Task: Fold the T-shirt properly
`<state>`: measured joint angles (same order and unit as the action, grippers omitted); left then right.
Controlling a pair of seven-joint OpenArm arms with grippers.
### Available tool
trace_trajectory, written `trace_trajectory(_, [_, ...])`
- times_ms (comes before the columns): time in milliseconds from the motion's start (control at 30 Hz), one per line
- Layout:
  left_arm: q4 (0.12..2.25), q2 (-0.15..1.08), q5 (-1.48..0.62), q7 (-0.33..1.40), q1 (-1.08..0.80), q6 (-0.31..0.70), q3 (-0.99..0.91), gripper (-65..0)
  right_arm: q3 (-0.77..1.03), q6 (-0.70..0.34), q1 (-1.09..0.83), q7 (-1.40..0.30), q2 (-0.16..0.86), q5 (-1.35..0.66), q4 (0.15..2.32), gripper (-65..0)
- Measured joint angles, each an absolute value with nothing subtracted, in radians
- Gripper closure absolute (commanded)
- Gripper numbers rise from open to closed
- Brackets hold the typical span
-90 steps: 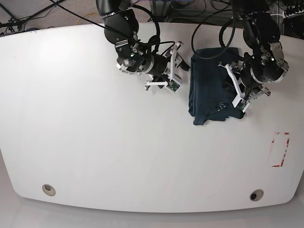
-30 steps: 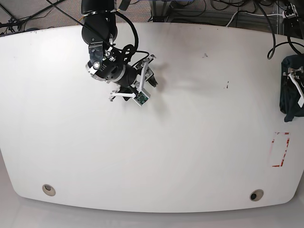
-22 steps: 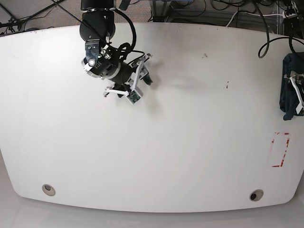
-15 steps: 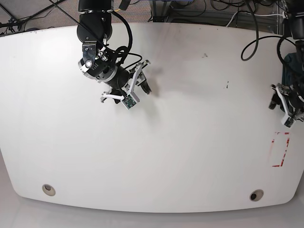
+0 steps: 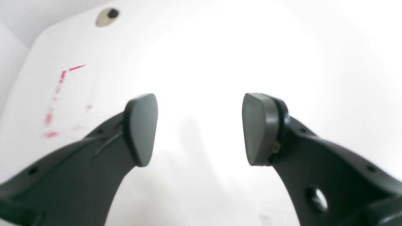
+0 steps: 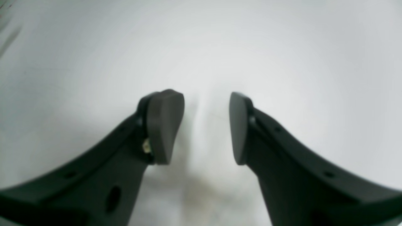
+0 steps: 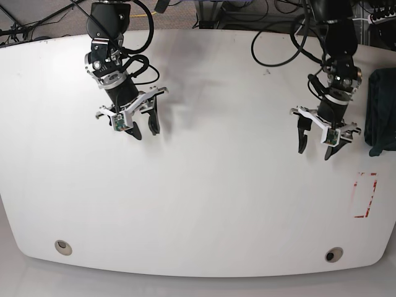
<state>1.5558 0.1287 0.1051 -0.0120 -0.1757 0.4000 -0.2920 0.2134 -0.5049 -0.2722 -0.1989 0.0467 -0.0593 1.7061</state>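
The dark T-shirt [image 7: 381,111] lies folded in a compact bundle at the table's far right edge, partly cut off by the frame. My left gripper [image 7: 314,150] hangs to the left of it, apart from the cloth, fingers pointing toward the front edge. It is open and holds nothing. In the left wrist view the left gripper [image 5: 199,131] shows only bare white table between its pads. My right gripper [image 7: 146,132] stands over the table's left part, far from the shirt, and is open. In the right wrist view the right gripper [image 6: 205,128] is open over plain table.
A red outlined rectangle [image 7: 365,195] is marked on the table near the right edge, also seen as red marks [image 5: 59,100]. Two round holes [image 7: 63,247] [image 7: 334,254] sit near the front edge. Cables hang behind the back edge.
My left arm has come away from the shirt at the right edge and moved leftward over the table. My right arm has shifted left and turned its fingers toward the front.
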Motion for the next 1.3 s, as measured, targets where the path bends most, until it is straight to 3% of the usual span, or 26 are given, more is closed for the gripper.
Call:
trace_trajectory(167, [1.563, 0.060, 0.113, -0.050, -0.260, 0.381, -0.287, -39.0, 0.297, -0.449, -0.366, -0.098, 0.064, -0.056, 1.706, -27.9])
trace_trajectory(433, [1.661, 0.055, 0.112, -0.062, -0.431, 0.374, -0.240, -39.0, 0.388, -0.427, -0.497, 0.081, 0.056, -0.062, 1.692, -27.7])
trace_trajectory(733, [1.851, -0.017, 0.108, -0.058, -0.697, 0.376, -0.223, -39.0, 0.385, -0.441, -0.696, 0.135, 0.017, -0.073, 1.719, -27.6])
trace_trajectory(1000, [1.903, -0.041, 0.105, -0.065, -0.905, 0.374, -0.220, -39.0, 0.383, -0.427, -0.884, 0.357, -0.020, -0.078, 1.694, -27.6])
trace_trajectory(1300, [1.824, -0.079, 0.104, -0.067, -1.077, 0.380, -0.218, -39.0, 0.372, -0.428, -0.997, 0.605, -0.012, -0.075, 1.402, -27.6])
